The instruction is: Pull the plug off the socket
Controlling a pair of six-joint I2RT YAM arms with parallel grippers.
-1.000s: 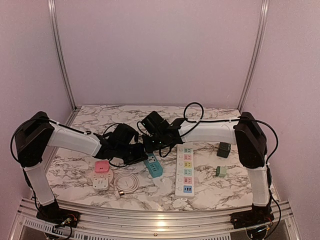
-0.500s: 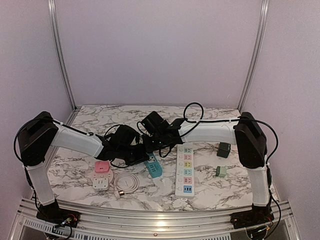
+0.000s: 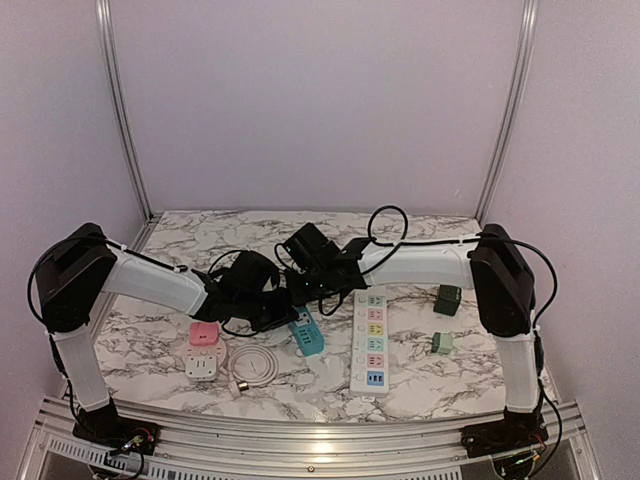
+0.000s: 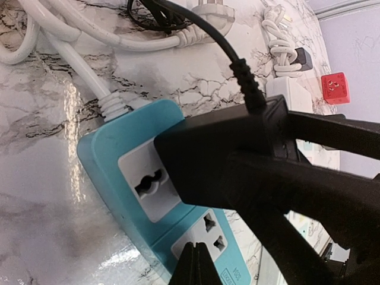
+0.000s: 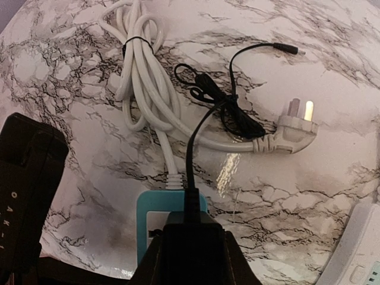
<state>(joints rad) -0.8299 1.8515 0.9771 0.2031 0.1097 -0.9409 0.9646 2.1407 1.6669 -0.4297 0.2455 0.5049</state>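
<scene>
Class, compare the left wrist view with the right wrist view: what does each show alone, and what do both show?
Left wrist only: a red cube adapter and a small tied white cable. Right wrist only: the barrel tip of the black cord. Both: the teal power strip, the black plug seated in it and the black cord.
</scene>
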